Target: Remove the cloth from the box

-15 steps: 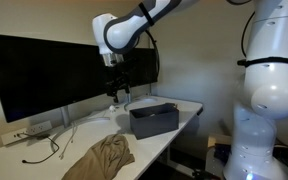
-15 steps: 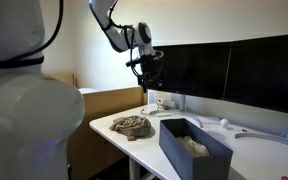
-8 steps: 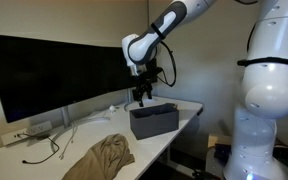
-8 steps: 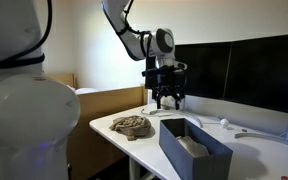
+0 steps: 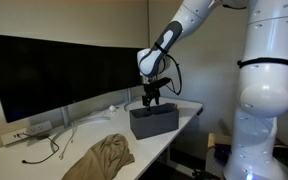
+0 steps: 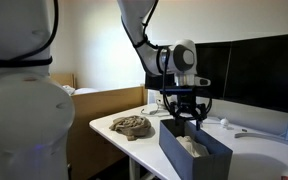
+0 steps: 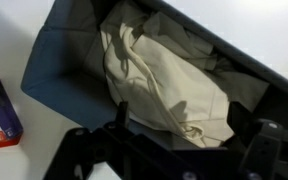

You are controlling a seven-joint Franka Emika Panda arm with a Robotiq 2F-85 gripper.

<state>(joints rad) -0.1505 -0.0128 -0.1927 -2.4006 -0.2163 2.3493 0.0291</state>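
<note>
Cloth (image 7: 164, 75): cream, crumpled, lying inside the dark box (image 7: 46, 62) on the desk (image 5: 14, 158), its bulk running along the box's long axis.
Gripper (image 6: 187, 122): hanging just above the box, jaws standing wide apart and gripping nothing. The cloth is sitting straight below it.
Tan cloth (image 5: 102, 157): lying well apart on the desk.
Hidden: the walls are concealing the cloth's underside, and the wrist view is cutting off the rear of the gripper.

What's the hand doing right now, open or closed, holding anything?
Hand: open, holding nothing, poised above the cloth in the box.
</note>
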